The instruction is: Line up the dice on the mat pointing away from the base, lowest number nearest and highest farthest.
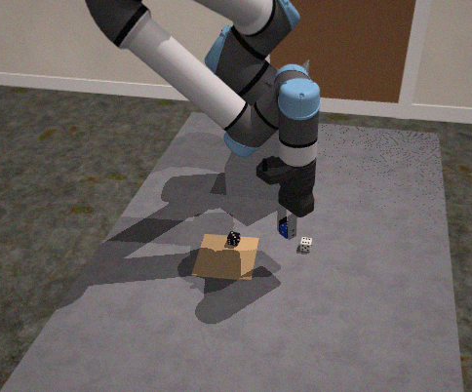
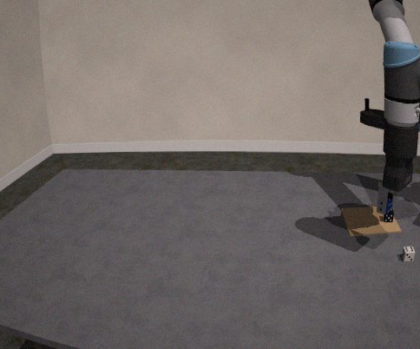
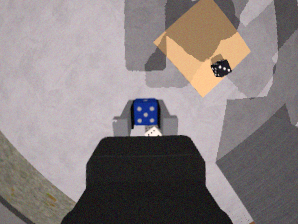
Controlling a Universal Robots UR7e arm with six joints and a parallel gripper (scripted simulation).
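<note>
My gripper is shut on the blue die, which is lifted above the table beside the mat. Several white pips show on its face in the wrist view. The orange-tan mat lies flat. The black die rests on the mat near its edge on the robot base's side. The white die lies on the table off the mat, partly hidden by the gripper body in the wrist view.
The grey table extends around the mat and the dice. The arm's shadows fall across the mat and the table beside it. The robot's base side is at the back in the top view.
</note>
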